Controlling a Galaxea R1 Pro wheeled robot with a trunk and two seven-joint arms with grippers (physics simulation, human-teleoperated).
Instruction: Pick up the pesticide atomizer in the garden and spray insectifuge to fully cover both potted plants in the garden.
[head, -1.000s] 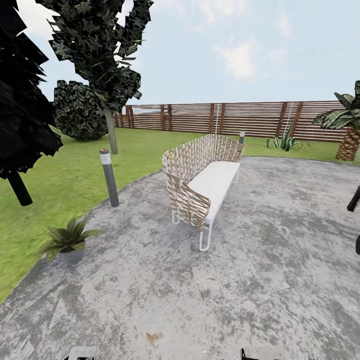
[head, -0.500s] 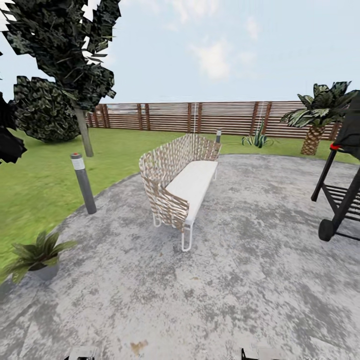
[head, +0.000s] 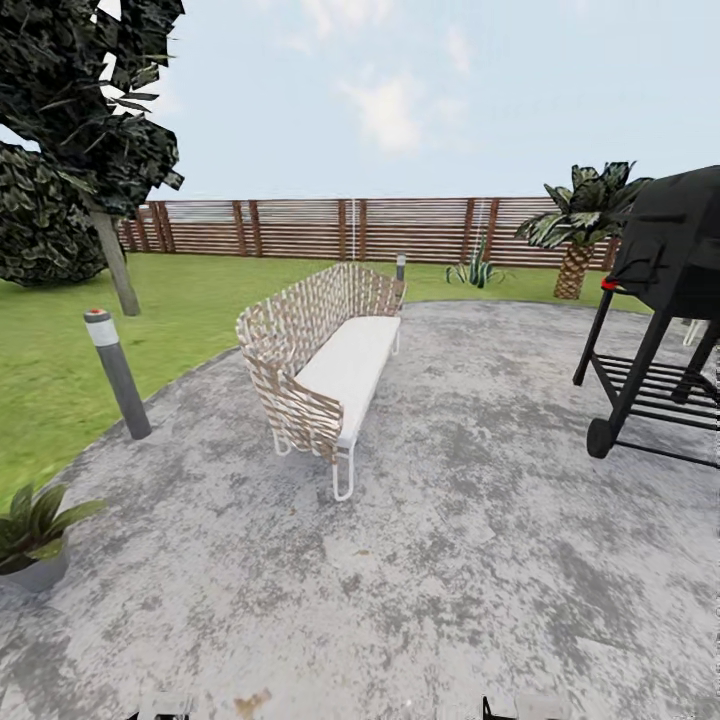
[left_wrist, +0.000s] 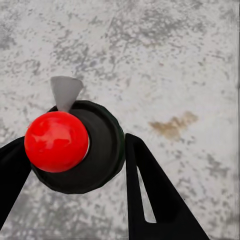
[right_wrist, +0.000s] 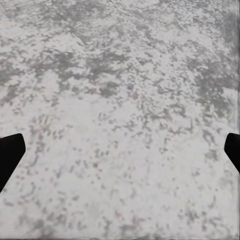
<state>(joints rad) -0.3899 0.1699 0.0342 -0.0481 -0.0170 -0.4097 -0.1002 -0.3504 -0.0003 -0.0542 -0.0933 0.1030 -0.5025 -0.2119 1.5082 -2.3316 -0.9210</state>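
Observation:
In the left wrist view my left gripper is shut on the pesticide atomizer, a round black body with a glossy red ball top and a small grey nozzle, held over the paved patio. One potted plant, a rosette of pointed green leaves in a grey pot, stands at the patio's edge at the far lower left of the head view. My right gripper is open, its black fingertips wide apart above bare paving with nothing between them.
A wicker bench with a white cushion stands mid-patio. A black wheeled grill is at the right. A grey bollard light marks the lawn edge, with a tree, a palm and the slat fence beyond.
The camera has turned right: bench, bollard and potted plant slid left in the picture, and the black grill came further into view at the right.

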